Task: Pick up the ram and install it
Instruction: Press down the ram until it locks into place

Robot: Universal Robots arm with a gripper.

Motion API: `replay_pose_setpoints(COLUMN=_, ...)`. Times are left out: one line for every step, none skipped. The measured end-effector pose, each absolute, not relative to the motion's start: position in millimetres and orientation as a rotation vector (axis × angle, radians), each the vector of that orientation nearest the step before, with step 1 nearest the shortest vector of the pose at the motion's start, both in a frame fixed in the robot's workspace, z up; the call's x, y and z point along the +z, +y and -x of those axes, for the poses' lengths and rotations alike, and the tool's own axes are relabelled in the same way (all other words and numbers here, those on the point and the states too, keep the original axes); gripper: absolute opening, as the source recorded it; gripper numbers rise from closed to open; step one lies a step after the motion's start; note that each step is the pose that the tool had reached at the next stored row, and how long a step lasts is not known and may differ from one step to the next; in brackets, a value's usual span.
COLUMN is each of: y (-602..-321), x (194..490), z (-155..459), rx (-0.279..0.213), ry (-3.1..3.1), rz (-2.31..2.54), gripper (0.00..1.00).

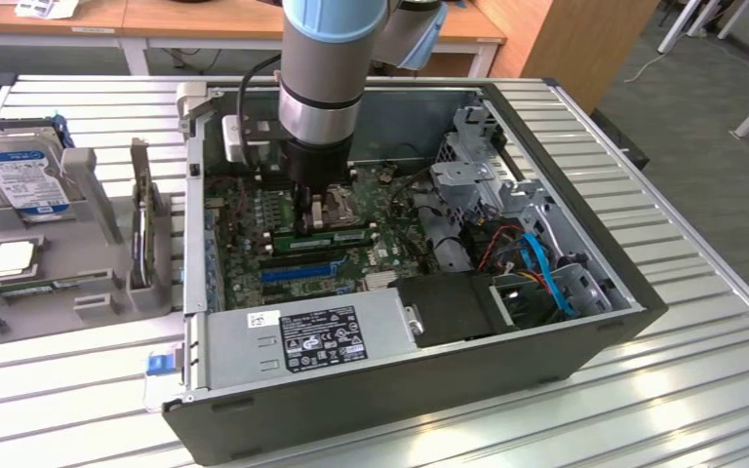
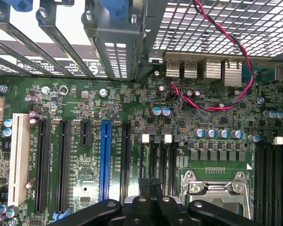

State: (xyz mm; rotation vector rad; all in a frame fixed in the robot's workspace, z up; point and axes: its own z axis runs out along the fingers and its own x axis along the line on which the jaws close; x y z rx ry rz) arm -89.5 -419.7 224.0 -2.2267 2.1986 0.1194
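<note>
In the exterior view the arm reaches down into the open computer case (image 1: 570,351). Its gripper (image 1: 311,216) hangs just over the motherboard (image 1: 388,210), beside the processor socket (image 1: 338,203). The ram (image 1: 328,237), a narrow green stick, lies along a memory slot right below the fingertips; I cannot tell whether they touch it. The wrist view shows the gripper (image 2: 150,181) with its black fingers (image 2: 144,184) pressed together, shut, nothing between them. They sit over the black memory slots (image 2: 156,157) with white latches, next to the silver socket (image 2: 212,188).
A grey fixture (image 1: 101,292) on the exterior view's left holds a hard drive (image 1: 17,174), a silver chip (image 1: 11,258) and another thin green strip (image 1: 36,287). Inside the case are the power supply (image 1: 309,336), drive cage (image 1: 479,175), blue cables (image 1: 544,268), and a red-black wire (image 2: 236,52).
</note>
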Motion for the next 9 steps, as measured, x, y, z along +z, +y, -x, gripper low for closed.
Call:
replay_pose_setpoints(y=-419.7, x=223.9, z=89.5, rx=0.119, ry=2.199, rz=2.227, gripper=0.1)
replay_pose_setpoints(y=-419.7, x=223.8, z=89.5, rx=0.12, ry=2.198, rz=2.227, gripper=0.1)
replay_pose_setpoints(y=-419.7, x=223.7, z=89.5, rx=0.12, ry=2.198, rz=2.226, gripper=0.1)
replay_pose_setpoints(y=-419.7, x=223.7, z=89.5, rx=0.12, ry=2.198, rz=2.226, gripper=0.1)
replay_pose_setpoints(y=-419.7, x=223.3, z=89.5, rx=0.12, ry=2.198, rz=2.226, gripper=0.1)
replay_pose_setpoints(y=-419.7, x=223.1, z=89.5, rx=0.12, ry=2.198, rz=2.226, gripper=0.1)
replay_pose_setpoints(y=-419.7, x=223.1, z=89.5, rx=0.12, ry=2.198, rz=2.226, gripper=0.1)
replay_pose_setpoints(y=-419.7, x=223.1, z=89.5, rx=0.12, ry=2.198, rz=2.226, gripper=0.1)
replay_pose_setpoints(y=-419.7, x=223.1, z=89.5, rx=0.12, ry=2.198, rz=2.226, gripper=0.1)
